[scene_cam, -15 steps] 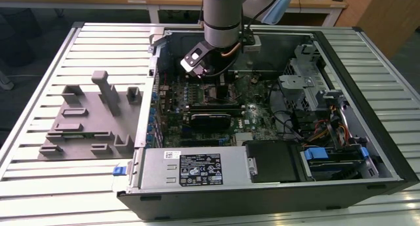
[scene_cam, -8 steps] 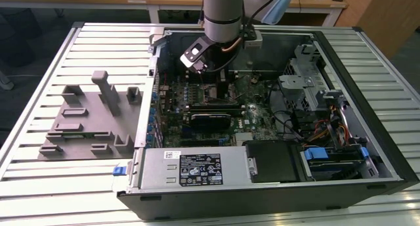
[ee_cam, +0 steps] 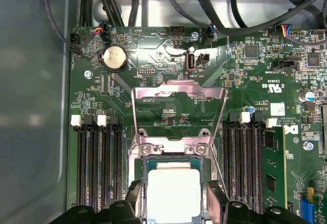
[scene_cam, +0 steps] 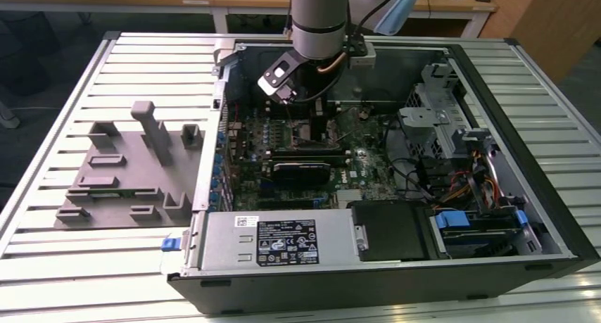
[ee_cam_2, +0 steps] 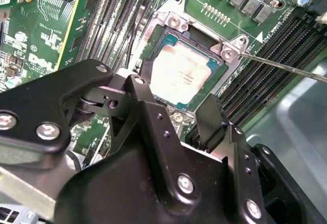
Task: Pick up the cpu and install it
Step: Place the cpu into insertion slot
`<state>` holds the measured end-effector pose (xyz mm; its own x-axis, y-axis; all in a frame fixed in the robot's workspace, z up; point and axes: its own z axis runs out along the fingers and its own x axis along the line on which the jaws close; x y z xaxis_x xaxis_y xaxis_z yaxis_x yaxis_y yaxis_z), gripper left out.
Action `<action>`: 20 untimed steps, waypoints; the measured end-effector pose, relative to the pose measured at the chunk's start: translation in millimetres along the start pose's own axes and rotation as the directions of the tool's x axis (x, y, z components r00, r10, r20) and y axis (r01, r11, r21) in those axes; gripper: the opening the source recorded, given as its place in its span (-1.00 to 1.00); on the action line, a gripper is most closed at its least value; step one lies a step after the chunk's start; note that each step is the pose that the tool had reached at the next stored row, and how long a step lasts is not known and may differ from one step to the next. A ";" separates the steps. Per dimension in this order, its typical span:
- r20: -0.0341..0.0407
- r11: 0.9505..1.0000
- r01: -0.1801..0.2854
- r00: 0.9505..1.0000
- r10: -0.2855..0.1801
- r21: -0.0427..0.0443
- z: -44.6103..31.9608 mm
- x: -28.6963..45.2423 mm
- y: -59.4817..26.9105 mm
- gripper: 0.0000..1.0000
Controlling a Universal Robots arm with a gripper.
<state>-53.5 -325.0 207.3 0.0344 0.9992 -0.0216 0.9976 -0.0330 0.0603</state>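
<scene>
In the exterior view the arm [scene_cam: 319, 20] enters from 12 o'clock, gripper [ee_cam: 175, 196] pointing down, jaws spread loose astride the cpu [ee_cam_2: 186, 75] seated in its socket [ee_cam: 173, 148].

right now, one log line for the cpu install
cpu: lying in motherboard socket | load plate: open | gripper: directly over cpu

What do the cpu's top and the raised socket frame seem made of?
The cpu top looks like metal, pale silver with a soft sheen. The raised socket frame looks like bare stamped sheet metal, thin and brightly reflective; alloy unclear.
</scene>
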 end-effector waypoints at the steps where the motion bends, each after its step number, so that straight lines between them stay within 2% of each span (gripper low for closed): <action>1: 0.000 1.000 0.000 1.000 0.000 0.000 0.0 0.0 0.0 0.19; 2: 0.000 1.000 0.000 1.000 0.000 0.000 0.0 0.0 0.0 0.19; 4: 0.000 1.000 0.000 1.000 0.000 0.000 0.0 0.0 0.0 -0.05; 7: 0.000 1.000 0.000 1.000 0.000 0.000 0.0 0.0 0.0 -0.17; 9: 0.000 1.000 -0.001 1.000 0.001 0.000 0.0 0.0 -0.1 -0.40; 10: 0.000 1.000 -0.001 1.000 0.001 0.000 0.0 0.0 -0.1 -0.40; 12: 0.000 1.000 -0.001 1.000 0.001 0.000 0.0 0.0 -0.1 -0.64; 13: 0.000 1.000 -0.001 1.000 0.001 0.000 0.0 0.0 -0.1 -0.64; 14: 0.000 1.000 -0.001 1.000 0.001 0.000 0.0 0.0 -0.1 -0.76; 20: 0.000 1.000 -0.001 1.000 0.001 0.000 0.0 0.0 -0.1 -0.79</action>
<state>-53.7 -325.0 207.3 0.0355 0.9991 -0.0216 0.9976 -0.0341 0.0604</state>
